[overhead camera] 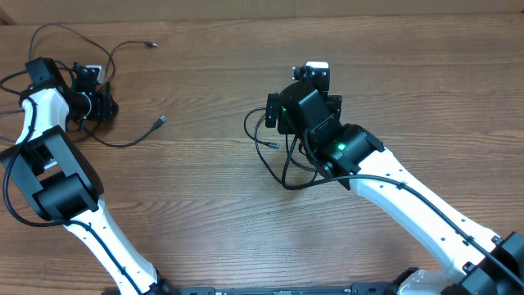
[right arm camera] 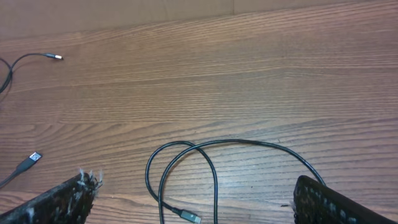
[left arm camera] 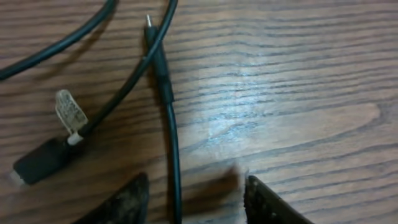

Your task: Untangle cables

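Observation:
Several thin black cables lie on the wooden table. In the left wrist view one cable (left arm camera: 171,134) with a small barrel plug runs down between the fingers of my closing left gripper (left arm camera: 197,182). A second cable (left arm camera: 115,93) crosses it and ends in a flat plug with a white tag (left arm camera: 69,115). In the right wrist view a looped cable (right arm camera: 186,163) with a metal plug (right arm camera: 189,216) lies between the wide-open fingers of my right gripper (right arm camera: 198,183). Overhead, the left gripper (overhead camera: 103,105) is at the far left and the right gripper (overhead camera: 282,121) is mid-table above the cable loop (overhead camera: 274,160).
Two loose plug ends lie apart on the table, one near the back (overhead camera: 151,43) and one further forward (overhead camera: 161,120). Both also show in the right wrist view, the back one (right arm camera: 55,57) and the nearer one (right arm camera: 32,159). Thicker arm wires run by the left arm base (overhead camera: 12,176).

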Robot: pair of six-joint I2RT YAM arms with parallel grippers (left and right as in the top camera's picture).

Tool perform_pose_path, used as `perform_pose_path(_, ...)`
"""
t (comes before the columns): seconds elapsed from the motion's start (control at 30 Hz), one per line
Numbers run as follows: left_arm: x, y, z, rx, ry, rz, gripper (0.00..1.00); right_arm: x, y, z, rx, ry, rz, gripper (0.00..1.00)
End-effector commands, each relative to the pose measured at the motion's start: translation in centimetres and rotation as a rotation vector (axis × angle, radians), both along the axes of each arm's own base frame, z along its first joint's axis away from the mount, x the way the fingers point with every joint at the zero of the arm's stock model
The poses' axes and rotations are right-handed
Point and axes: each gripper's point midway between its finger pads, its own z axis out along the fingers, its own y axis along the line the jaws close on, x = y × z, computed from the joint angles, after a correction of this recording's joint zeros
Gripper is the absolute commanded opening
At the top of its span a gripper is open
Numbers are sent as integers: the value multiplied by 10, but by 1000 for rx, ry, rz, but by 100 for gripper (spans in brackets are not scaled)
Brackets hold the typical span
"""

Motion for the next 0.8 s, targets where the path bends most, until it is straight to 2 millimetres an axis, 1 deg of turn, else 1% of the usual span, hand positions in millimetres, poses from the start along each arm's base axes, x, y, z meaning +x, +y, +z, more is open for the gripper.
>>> perform_pose_path(0.0, -3, -14, -6, -35, 15, -45, 23, 0, -2, 14, 17, -34, -11, 100)
perform_pose_path(0.03, -6, -15, -7, -42, 27, -45, 19, 0, -2, 14, 18, -34, -11, 100)
perform_pose_path(0.1, -13, -18, -9, -56, 58, -44, 17, 0, -2, 14, 18, -34, -11, 100)
perform_pose_path(0.17, -19, -21, -11, -71, 84, -44, 4, 0, -2, 14, 17, -33, -11, 100)
perform_pose_path(0.3, -34, -31, -14, -122, 160, -16, 4, 0, -2, 14, 17, -33, -11, 100)
perform_pose_path(0.43, -33, -32, -7, -213, 209, 199, 4, 0, -2, 14, 18, -34, -11, 100)
perform_pose_path(0.5, -33, -33, 2, -256, 233, 278, 4, 0, -2, 14, 18, -34, -11, 100)
perform_pose_path(0.6, -28, -45, 28, -341, 229, 255, 4, 0, -2, 14, 18, -34, -11, 100)
perform_pose_path(0.67, -22, -57, 52, -425, 207, 229, 23, 0, -2, 14, 18, -34, -11, 100)
perform_pose_path(0.7, -17, -65, 69, -482, 184, 210, 29, 0, -2, 14, 18, -34, -11, 100)
perform_pose_path(0.73, -12, -73, 91, -542, 154, 187, 47, 0, -2, 14, 18, -34, -11, 100)
perform_pose_path(0.77, -8, -77, 108, -580, 131, 177, 69, 0, -2, 14, 18, -33, -11, 100)
